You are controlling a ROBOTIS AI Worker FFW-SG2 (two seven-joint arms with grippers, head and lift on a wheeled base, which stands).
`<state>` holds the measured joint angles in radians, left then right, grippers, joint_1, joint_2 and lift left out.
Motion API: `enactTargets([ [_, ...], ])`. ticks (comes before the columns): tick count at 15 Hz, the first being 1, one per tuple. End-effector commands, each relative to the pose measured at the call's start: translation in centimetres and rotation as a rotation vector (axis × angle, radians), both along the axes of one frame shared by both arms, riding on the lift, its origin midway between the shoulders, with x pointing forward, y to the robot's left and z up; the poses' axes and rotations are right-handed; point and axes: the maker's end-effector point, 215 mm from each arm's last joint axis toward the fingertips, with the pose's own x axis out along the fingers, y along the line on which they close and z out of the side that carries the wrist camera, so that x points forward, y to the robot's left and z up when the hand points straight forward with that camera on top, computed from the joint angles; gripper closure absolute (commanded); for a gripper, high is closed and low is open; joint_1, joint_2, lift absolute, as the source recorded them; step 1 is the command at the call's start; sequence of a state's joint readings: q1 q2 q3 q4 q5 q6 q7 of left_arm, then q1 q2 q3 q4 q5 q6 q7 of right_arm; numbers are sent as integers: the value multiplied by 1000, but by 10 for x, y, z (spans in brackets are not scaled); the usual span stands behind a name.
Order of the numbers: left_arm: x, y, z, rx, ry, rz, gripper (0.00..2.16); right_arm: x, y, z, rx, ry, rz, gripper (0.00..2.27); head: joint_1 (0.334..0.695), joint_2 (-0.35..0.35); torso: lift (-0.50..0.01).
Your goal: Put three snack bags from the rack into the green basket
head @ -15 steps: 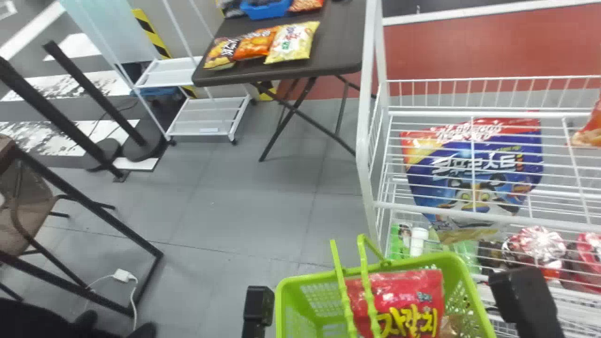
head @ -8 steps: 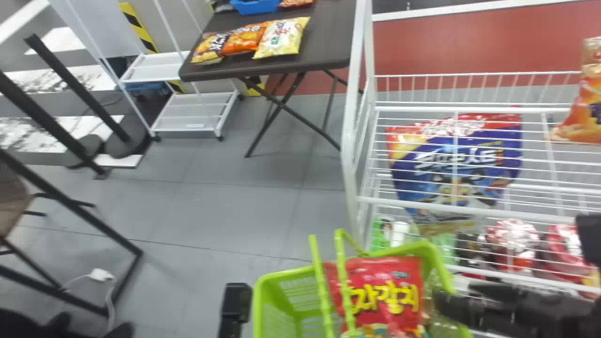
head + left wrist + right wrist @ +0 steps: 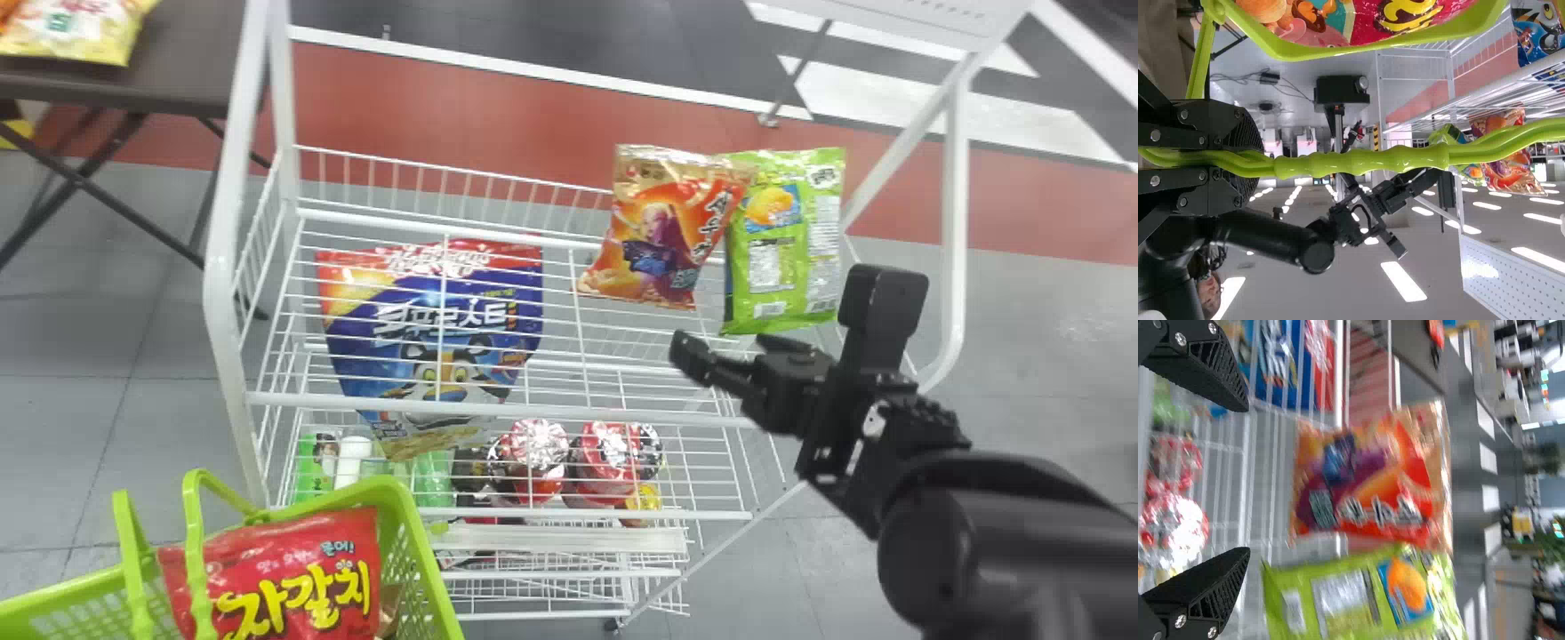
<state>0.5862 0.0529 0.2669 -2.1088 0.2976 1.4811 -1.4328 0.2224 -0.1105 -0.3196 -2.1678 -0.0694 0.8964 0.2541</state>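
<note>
green basket (image 3: 423, 560) is sitting by the rack's (image 3: 220, 298) near left corner, a red snack bag (image 3: 302, 582) lying inside, the left gripper (image 3: 1261, 160) clasping its handles. the right gripper (image 3: 782, 309) is hovering at the rack's right, spread wide and holding nothing. beyond it, an orange snack bag (image 3: 662, 231) and a green snack bag (image 3: 787, 236) are leaning side by side at the rack's back.

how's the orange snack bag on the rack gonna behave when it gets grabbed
The orange snack bag looks puffed, so it should be light for its size and give when squeezed. Its shiny film may slip, and standing upright it could tip if nudged.
</note>
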Motion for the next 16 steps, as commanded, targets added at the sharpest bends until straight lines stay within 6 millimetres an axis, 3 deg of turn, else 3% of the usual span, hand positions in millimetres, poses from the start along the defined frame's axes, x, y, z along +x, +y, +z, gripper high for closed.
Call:
enactTargets([
  [1, -2, 1, -1, -1, 5, 3, 2152, 30, -47, 5, -87, -27, -76, 53, 695, -350, 0],
  [3, -3, 2, -3, -3, 10, 7, 2152, 52, -71, 5, -149, -30, -107, 53, 695, -350, 0],
  [5, -2, 1, -4, -4, 6, 10, 2148, 75, -81, 0, -208, -27, -116, 70, 695, -350, 0],
  [7, -4, 2, -6, -6, 13, 11, 2148, 96, -85, -12, -262, -1, -118, 76, 695, -350, 0],
  [11, -5, 2, -9, -5, 13, 17, 2152, 113, -85, -44, -312, 88, -107, 201, 695, -350, 0],
  [12, -5, 3, -9, -6, 14, 18, 2148, 115, -86, -50, -321, 110, -104, 404, 695, -350, 0],
  [13, -4, 4, -9, -4, 14, 21, 2152, 115, -86, -55, -312, 128, -95, 873, 695, -350, 0],
  [14, -5, 4, -9, -6, 15, 21, 2152, 113, -87, -56, -304, 128, -103, 1818, 695, -350, 0],
  [15, -6, 4, -10, -6, 20, 22, 2152, 106, -92, -60, -305, 135, -126, 2256, 695, -350, 0],
  [16, -5, 4, -10, -7, 20, 22, 2148, 104, -94, -54, -301, 116, -133, 2256, 695, -350, 0],
])
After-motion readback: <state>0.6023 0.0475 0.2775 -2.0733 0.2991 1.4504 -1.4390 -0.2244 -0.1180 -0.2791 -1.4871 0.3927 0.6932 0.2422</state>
